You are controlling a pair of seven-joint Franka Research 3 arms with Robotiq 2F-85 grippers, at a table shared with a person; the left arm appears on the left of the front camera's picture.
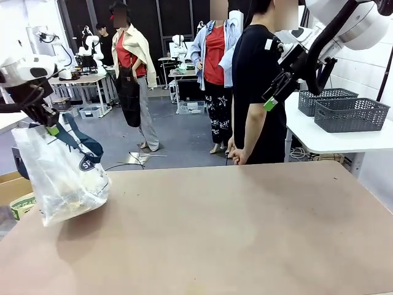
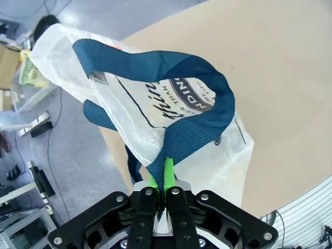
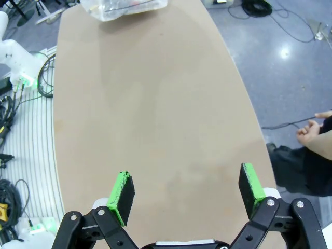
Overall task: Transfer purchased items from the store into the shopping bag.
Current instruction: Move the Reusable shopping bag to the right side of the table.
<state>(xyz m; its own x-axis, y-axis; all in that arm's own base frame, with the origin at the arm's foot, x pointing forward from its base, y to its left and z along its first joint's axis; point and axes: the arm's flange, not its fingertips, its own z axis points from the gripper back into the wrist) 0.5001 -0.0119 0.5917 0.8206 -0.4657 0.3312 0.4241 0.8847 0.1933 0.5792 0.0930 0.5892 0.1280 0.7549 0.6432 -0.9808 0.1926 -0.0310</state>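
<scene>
At the left edge of the front view, the left gripper [image 1: 51,128] has its jaws closed on a navy strap handle [image 1: 83,142] of the shopping bag [image 1: 61,178]. The bag hangs from that grip with its bottom just above the tabletop [image 1: 233,233] near the lower left of the frame; pale contents show dimly through the clear plastic, too blurred to name. In the left wrist view the same gripper [image 2: 163,179] rises from the bottom edge, green pads pressed together around the blue strap [image 2: 192,132], with the bag [image 2: 171,104] and its navy lettering spread above, over the tabletop's edge.

The right gripper [image 1: 270,101] hangs high in the upper right of the front view, well above the tabletop, beside a person in black standing at the far side. In the right wrist view its jaws [image 3: 187,189] stand wide open and hold nothing, above bare tabletop, with the bag [image 3: 124,8] at the top edge and a person's hand [image 3: 310,134] at the right edge. Two grey lattice baskets [image 1: 350,114] sit on a white side table in the upper right.
</scene>
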